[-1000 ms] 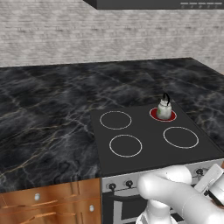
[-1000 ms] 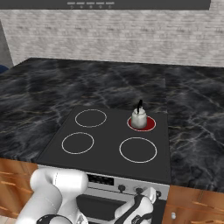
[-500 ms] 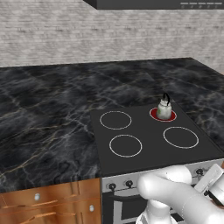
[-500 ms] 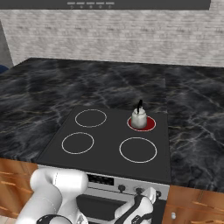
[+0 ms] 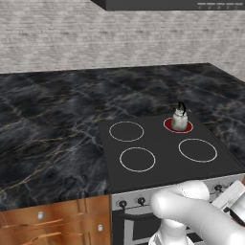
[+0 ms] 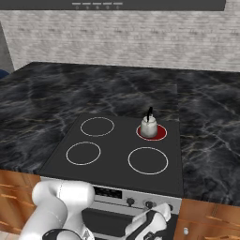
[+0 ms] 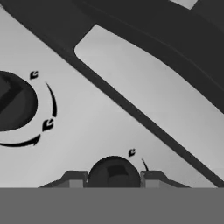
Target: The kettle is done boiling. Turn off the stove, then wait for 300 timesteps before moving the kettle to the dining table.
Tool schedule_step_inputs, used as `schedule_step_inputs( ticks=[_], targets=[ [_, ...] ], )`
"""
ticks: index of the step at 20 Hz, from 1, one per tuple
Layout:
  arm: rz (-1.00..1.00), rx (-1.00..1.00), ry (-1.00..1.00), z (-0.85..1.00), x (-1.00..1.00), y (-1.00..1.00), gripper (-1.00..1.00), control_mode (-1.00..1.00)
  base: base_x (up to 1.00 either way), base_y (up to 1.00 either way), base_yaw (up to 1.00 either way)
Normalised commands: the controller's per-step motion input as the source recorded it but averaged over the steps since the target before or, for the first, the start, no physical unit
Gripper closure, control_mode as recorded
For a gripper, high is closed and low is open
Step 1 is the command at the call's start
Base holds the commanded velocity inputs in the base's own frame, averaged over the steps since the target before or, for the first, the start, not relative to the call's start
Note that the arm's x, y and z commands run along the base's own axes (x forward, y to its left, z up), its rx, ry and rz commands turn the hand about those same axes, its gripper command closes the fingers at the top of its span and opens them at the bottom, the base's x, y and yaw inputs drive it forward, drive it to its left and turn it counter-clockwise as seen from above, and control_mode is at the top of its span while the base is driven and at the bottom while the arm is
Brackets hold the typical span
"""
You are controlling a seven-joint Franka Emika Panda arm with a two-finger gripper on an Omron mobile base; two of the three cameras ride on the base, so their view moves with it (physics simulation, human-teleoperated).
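Standing: kettle [image 5: 180, 120] upright on the far right burner of the stove [image 5: 162, 160]; that ring glows red under it, the other three rings are plain white outlines.
Kettle: small, pale silver, thin black arched handle, narrower than the ring it sits in; also seen from the right base view [image 6: 149, 126].
Stove: flat black glass top, steel front panel [image 6: 140, 199] with small black knobs along it, set into the table.
Table: black marble-look top [image 5: 52, 139] with white and tan veins, running wide to the left of the stove and continuing behind it and to its right.
Cabinets: orange-brown wooden fronts [image 5: 57, 222] under the table, with small round pulls.
Wall: pale grey brick [image 5: 95, 38] behind the table.
Hood: dark band [image 5: 167, 5] at the top, above the stove.
Arm: white, bent low in front of the stove panel, well apart from the kettle.
Gripper: [image 7: 114, 175] down at the steel panel; in the hand view its two dark tips stand one on each side of a round black knob [image 7: 113, 171].
Jaws: clenched around that knob, tips close against its sides.
Second knob: [image 7: 13, 103] larger in the hand view, to the upper left, with black arc marks and arrows around it.
Panel detail: a dark line crosses the steel diagonally, with a darker surface beyond it.
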Motion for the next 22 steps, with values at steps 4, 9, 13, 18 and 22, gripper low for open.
schedule_step_inputs(
  ticks=[4, 9, 13, 18, 22],
  targets=[
    [0.0, 0.33, 0.0, -0.14, -0.02, -0.22, 1.0, -1.0, 0.0, 0.0, 0.0],
    [0.0, 0.3, 0.02, -0.07, 0.0, -0.16, 1.0, -1.0, 0.0, 0.0, 0.0],
    [0.0, 0.29, 0.04, -0.06, 0.0, -0.12, 1.0, -1.0, 0.0, 0.0, 0.0],
    [-0.03, 0.27, 0.07, -0.08, 0.0, -0.07, 1.0, -1.0, 0.0, 0.0, 0.0],
    [-0.06, 0.23, 0.1, -0.11, 0.0, -0.01, 1.0, -1.0, 0.0, 0.0, 0.0]
  ],
)
